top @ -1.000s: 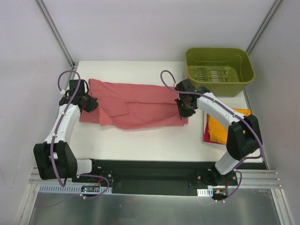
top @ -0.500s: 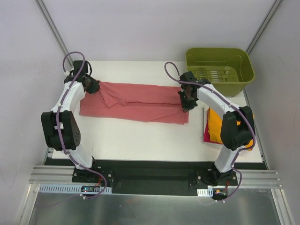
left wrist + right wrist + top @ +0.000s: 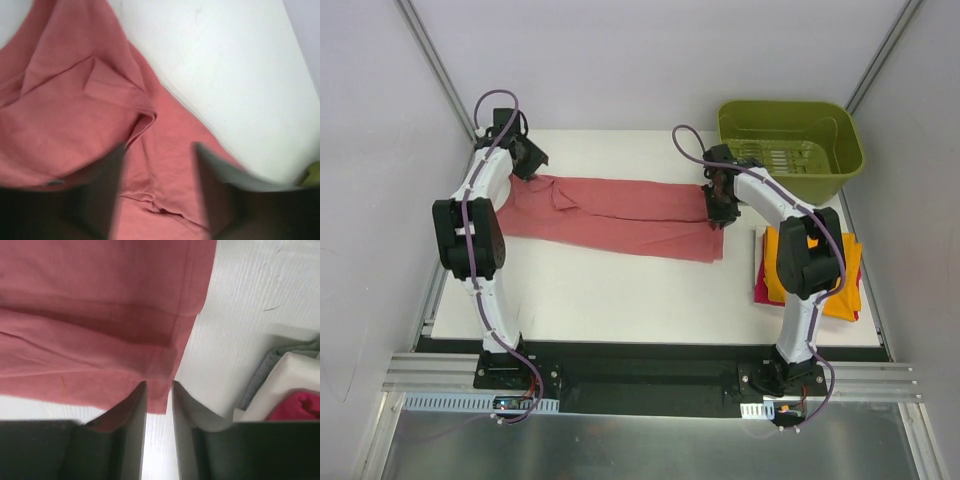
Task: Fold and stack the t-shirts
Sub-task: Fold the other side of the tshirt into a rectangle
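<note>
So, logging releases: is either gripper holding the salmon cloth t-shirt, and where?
Nothing: left gripper is open above the t-shirt; right gripper slightly open astride its hem.

Open desk near me, crowded far corner and right edge.

The near half of the desk (image 3: pixel 610 295) lies bare from the left edge to the folded stack at the right, so I can sweep there freely. Farther back the salmon t-shirt (image 3: pixel 620 215) lies flat in a long band, low enough to pass over, with a bare strip behind it up to the back wall (image 3: pixel 640 60). The green tub (image 3: pixel 790 190) fills the far right corner, its walls rising just beside my right jaws. The folded orange t-shirt (image 3: pixel 848 290) on the magenta t-shirt (image 3: pixel 760 290) takes the right edge, with my right arm (image 3: pixel 807 262) upright over them. My left arm (image 3: pixel 467 235) stands along the left edge.
</note>
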Controlling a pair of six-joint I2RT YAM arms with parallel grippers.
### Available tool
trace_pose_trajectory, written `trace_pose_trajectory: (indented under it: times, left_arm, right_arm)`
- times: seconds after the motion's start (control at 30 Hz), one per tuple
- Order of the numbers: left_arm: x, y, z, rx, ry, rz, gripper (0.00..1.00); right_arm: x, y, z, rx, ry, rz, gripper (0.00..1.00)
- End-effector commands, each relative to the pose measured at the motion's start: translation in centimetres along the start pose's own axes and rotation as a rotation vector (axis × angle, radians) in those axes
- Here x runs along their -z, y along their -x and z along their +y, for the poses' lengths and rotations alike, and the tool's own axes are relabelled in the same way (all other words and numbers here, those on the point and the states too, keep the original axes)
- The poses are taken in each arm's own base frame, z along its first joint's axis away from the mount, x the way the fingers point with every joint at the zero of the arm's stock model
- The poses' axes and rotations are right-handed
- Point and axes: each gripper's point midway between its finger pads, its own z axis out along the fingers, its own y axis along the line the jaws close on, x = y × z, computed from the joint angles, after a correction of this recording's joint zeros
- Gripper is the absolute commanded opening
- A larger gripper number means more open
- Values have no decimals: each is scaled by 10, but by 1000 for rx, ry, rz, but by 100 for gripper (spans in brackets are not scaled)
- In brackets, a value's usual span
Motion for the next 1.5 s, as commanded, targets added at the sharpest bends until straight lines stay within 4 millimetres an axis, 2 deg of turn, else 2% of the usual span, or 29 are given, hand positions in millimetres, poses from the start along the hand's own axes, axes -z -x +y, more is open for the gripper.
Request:
trace_pose_trajectory:
  times: [0.0,0.07,0.1,0.17,0.2,0.23,0.3,0.43,0.57,0.73,0.77,0.83,0.9,0.93,1.0,1.07,1.1,1.13,1.2,1.3,1.33,1.47]
  left_arm:
    - [-9,1,-29,-56,-95,51,99]
    - [-6,-2,-33,-64,-114,66,100]
    - [-3,-5,-34,-67,-116,69,99]
    - [5,-15,-29,-78,-112,84,99]
    - [8,-19,-26,-78,-111,94,99]
    - [13,-30,-18,-79,-102,115,99]
    - [17,-41,-10,-80,-89,136,99]
    - [18,-68,21,-71,-29,188,99]
    - [12,-81,29,-59,-15,233,99]
    - [-2,-89,11,-51,-63,296,99]
    - [-2,-100,-1,-59,-83,318,99]
    - [-6,-107,-19,-69,-122,330,99]
    - [-16,-116,-29,-82,-131,352,99]
    - [-17,-110,-43,-80,-161,340,99]
    - [-31,-106,-54,-70,-173,337,99]
    - [-34,-105,-71,-59,-219,359,99]
    - [-35,-95,-86,-67,-252,337,99]
    - [-33,-93,-97,-84,-272,320,100]
    - [-31,-76,-115,-115,-293,240,99]
    - [-23,-68,-125,-146,-323,211,99]
    - [-19,-66,-123,-162,-324,204,99]
    - [-4,-69,-87,-195,-225,157,99]
  right_arm:
    - [9,26,-19,-20,-105,-62,47]
    - [18,29,-19,-25,-97,-84,57]
    - [17,23,-19,-26,-89,-77,67]
    - [27,21,-16,-31,-65,-101,83]
    - [23,10,-13,-27,-46,-82,99]
    - [31,9,-10,-29,-28,-102,100]
    - [29,-7,0,-18,17,-83,100]
    - [42,-23,18,25,88,-108,99]
    - [51,-31,30,80,108,-129,100]
    - [55,-32,32,79,107,-146,100]
    - [53,-34,33,80,108,-141,100]
    - [53,-33,33,73,108,-145,100]
    - [52,-32,31,68,96,-147,100]
    - [52,-32,30,64,90,-150,99]
    - [57,-29,27,60,78,-170,100]
    - [62,-26,25,61,74,-189,100]
    - [66,-27,24,62,72,-200,100]
    - [68,-26,23,60,71,-208,100]
    - [72,-25,22,57,73,-222,100]
    - [76,-28,23,52,88,-230,100]
    - [75,-32,24,58,92,-224,100]
    - [76,-37,31,85,128,-232,100]
